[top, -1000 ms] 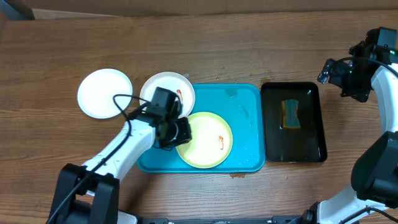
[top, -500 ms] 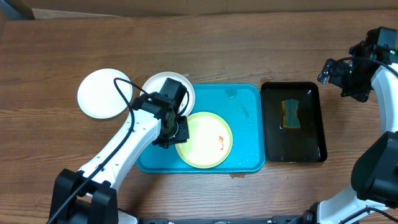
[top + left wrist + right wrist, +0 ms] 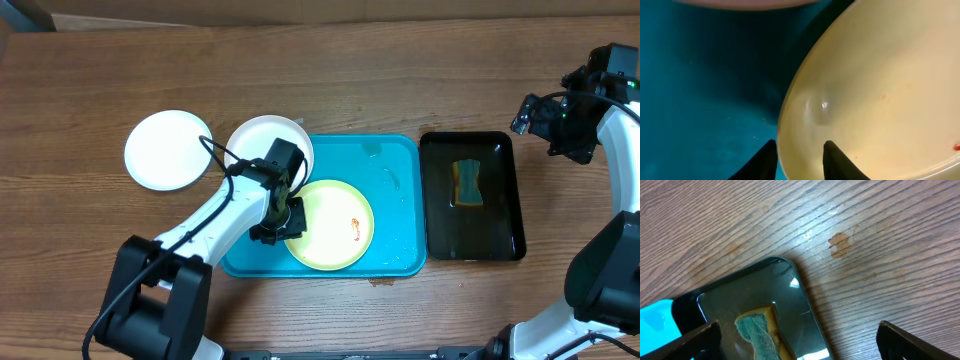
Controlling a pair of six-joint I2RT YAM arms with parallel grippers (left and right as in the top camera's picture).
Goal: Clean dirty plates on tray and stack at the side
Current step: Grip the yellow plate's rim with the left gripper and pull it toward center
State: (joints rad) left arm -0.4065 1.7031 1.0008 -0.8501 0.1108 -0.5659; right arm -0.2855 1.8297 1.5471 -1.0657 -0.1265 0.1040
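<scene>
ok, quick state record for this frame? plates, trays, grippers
yellow plate: on turquoise tray, red smear
white plate at tray corner: overlaps the rim
white plate on table: left of tray
sponge: in black tray
left gripper: astride yellow plate's rim, grip unclear
right gripper: open, empty, by black tray
</scene>
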